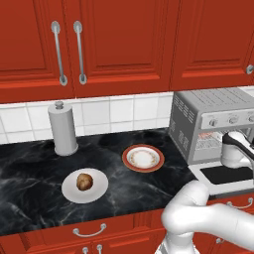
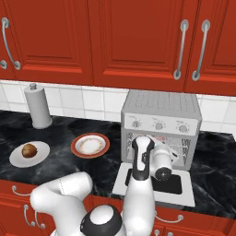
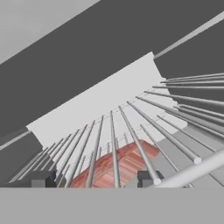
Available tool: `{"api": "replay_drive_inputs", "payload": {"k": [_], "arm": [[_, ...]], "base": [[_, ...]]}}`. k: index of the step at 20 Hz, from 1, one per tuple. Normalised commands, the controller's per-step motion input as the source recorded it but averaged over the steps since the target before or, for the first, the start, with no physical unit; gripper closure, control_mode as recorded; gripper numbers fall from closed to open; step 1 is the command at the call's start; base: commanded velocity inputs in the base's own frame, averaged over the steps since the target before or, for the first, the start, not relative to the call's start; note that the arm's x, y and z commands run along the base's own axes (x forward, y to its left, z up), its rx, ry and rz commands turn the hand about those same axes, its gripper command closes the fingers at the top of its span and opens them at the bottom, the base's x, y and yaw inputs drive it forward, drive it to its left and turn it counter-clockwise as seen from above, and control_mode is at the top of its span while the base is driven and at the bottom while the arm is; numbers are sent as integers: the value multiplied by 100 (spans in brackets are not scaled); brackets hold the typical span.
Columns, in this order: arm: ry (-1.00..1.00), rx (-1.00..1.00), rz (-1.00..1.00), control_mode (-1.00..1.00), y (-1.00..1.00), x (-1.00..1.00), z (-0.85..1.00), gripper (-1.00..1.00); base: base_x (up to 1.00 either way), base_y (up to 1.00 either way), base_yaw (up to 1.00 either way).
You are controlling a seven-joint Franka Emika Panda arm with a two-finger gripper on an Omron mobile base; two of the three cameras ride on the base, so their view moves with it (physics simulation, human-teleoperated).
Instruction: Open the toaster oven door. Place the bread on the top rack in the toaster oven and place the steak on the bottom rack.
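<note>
Silver-grey toaster oven (image 2: pixel 161 120) is the reference: its door (image 2: pixel 154 184) is dropped flat in front. Gripper (image 3: pixel 92 179) is inside the oven, fingers spread apart either side of the steak (image 3: pixel 114 167), which lies beneath wire rack bars (image 3: pixel 140 148); contact unclear. Bread (image 1: pixel 85 181) sits on a white plate (image 1: pixel 99 191) well left of the oven.

A boxy silver-grey toaster oven (image 2: pixel 161 122) stands with its dark-glass door (image 2: pixel 156 185) dropped flat open, a pinkish-red streaked steak (image 3: pixel 114 167) lies under thin wire rack bars (image 3: pixel 131 135) inside, and a small round brown bread roll (image 1: pixel 84 181) sits well apart to the left.
</note>
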Motion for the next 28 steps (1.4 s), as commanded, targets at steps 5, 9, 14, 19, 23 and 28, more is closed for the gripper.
{"api": "replay_drive_inputs", "payload": {"k": [5,9,14,19,23,28], "arm": [[1,13,2,-100,-29,-3,-14,100],[5,5,6,-100,-32,-22,-33,100],[7,2,7,-100,-31,-32,-36,100],[6,3,6,-100,-29,-35,-38,100],[4,2,5,-100,-25,-42,-42,100],[7,0,5,-100,-26,-47,-47,100]], "base": [[0,0,0],[0,0,0],[0,0,0],[0,0,0],[0,0,0],[0,0,0]]}}
